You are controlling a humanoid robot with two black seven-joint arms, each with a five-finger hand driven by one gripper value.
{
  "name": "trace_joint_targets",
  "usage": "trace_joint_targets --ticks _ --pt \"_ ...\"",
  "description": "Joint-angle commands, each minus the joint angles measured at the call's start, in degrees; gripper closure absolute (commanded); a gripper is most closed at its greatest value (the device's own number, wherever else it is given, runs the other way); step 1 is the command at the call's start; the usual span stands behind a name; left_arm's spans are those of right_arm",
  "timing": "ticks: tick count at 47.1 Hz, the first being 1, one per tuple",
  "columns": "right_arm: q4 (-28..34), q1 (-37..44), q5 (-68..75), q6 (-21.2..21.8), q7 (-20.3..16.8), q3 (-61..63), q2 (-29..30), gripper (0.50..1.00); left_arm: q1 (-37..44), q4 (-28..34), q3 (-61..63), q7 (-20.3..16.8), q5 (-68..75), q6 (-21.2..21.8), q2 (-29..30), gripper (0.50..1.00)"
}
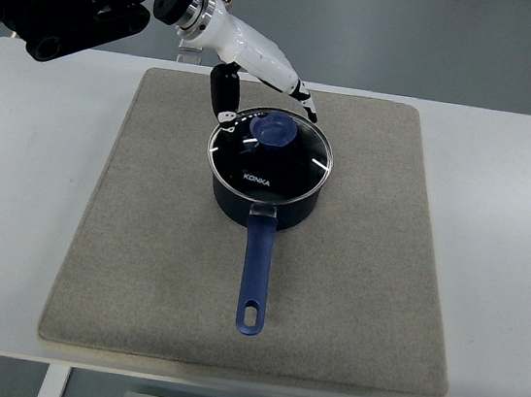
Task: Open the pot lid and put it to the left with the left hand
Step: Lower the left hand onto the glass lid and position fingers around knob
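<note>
Right in the middle of the frame sits a dark blue saucepan (pixel 267 202) on a grey felt-like mat (pixel 139 270), which covers most of a white table (pixel 8 223). Its long blue handle (pixel 255 280) points straight down toward the bottom edge, with a hanging hole at the tip. The glass lid (pixel 251 162) is on the pot, sitting flat as far as I can see, with a blue knob (pixel 276 132) at its centre and "KONKA" printed in white on the glass.

Coming in from the upper left is the left arm, black up top and then a white forearm, ending in the left hand (pixel 259 95) over the upper edge of the lid. The fingers look loosely spread and aren't wrapped around anything: a dark thumb (pixel 224 93) hangs down by the lid's upper-left rim, and the other fingertips (pixel 307 106) reach toward the upper-right rim. The knob sits just below the hand, ungrabbed. Can't tell whether the thumb tip actually touches the rim or just hovers over it.
</note>
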Motion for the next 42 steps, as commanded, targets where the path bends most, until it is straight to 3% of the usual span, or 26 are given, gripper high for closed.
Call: trace_joint_targets --ticks 1,42 --pt "0.01 0.01 0.08 0.00 0.00 0.00 0.00 0.585 0.02 0.07 0.21 0.01 0.00 0.00 0.00 0.514" --pt "0.01 0.01 -0.01 0.00 0.00 0.00 0.00 0.585 -0.07 -0.37 0.74 0.01 1.67 -0.35 -0.43 0.519"
